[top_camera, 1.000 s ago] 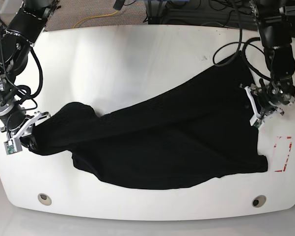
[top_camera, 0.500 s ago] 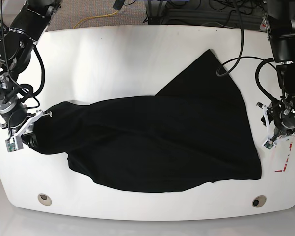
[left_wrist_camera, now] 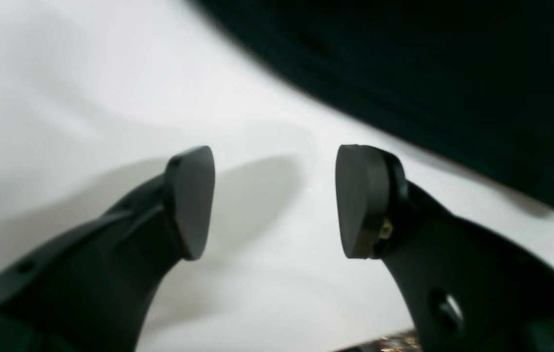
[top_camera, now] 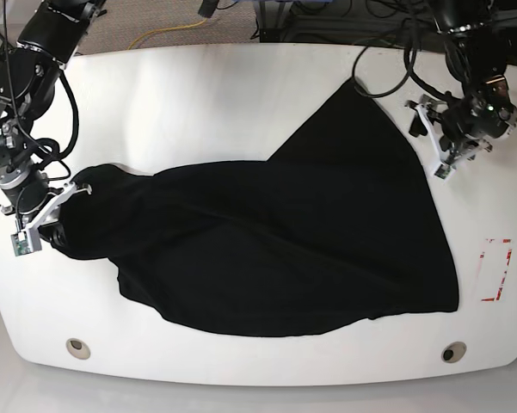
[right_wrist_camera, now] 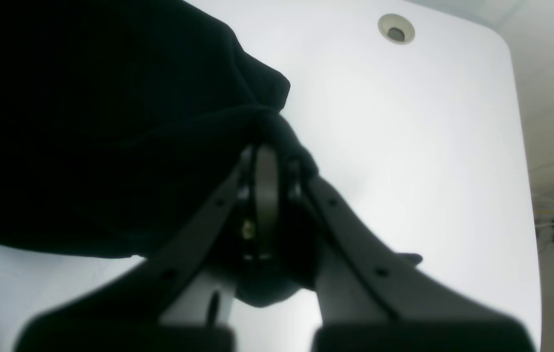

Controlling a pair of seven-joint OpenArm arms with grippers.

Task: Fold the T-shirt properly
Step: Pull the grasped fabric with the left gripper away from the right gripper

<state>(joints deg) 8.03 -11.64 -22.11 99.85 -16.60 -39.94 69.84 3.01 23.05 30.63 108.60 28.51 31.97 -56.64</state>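
The left gripper point(left_wrist_camera: 274, 200) had released the T-shirt point(top_camera: 284, 249), jaws wide; the right gripper point(right_wrist_camera: 272, 186) stayed clamped on fabric, leaving it unfolded.

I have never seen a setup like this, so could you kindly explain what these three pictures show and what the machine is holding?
It is a two-armed robot at a white table, set to fold a black T-shirt. One picture looks down on the table from above. The other two come from small cameras on the wrists, each looking along its own gripper. The T-shirt lies spread across the table, partly bunched at one end. The right gripper, at the left of the overhead picture, is shut on that bunched end of the T-shirt. The left gripper stands open with nothing between its jaws, above bare table beside the cloth's edge. A red-marked rectangle sits near the table's edge.
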